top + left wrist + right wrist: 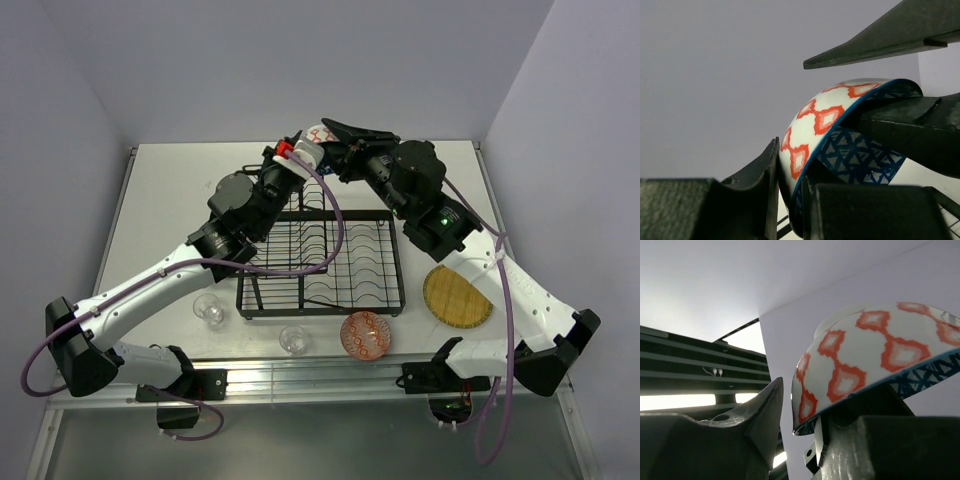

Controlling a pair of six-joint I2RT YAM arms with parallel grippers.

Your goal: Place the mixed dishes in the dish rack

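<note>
Left gripper (790, 167): clenched on the rim of the small blue patterned bowl (815, 125), one finger outside, one inside.
Right gripper (817, 392): spread; I see one finger inside the bowl, the other clear of its outer wall.
Bowl: aloft and tilted, high above the dish rack.
Rack's right edge: round yellow plate (457, 297) just beside it.
Near edge: orange-red patterned bowl (366, 334) and two glass cups (210, 309) (295, 340).
Room: bare table (170, 200) on the left.
</note>
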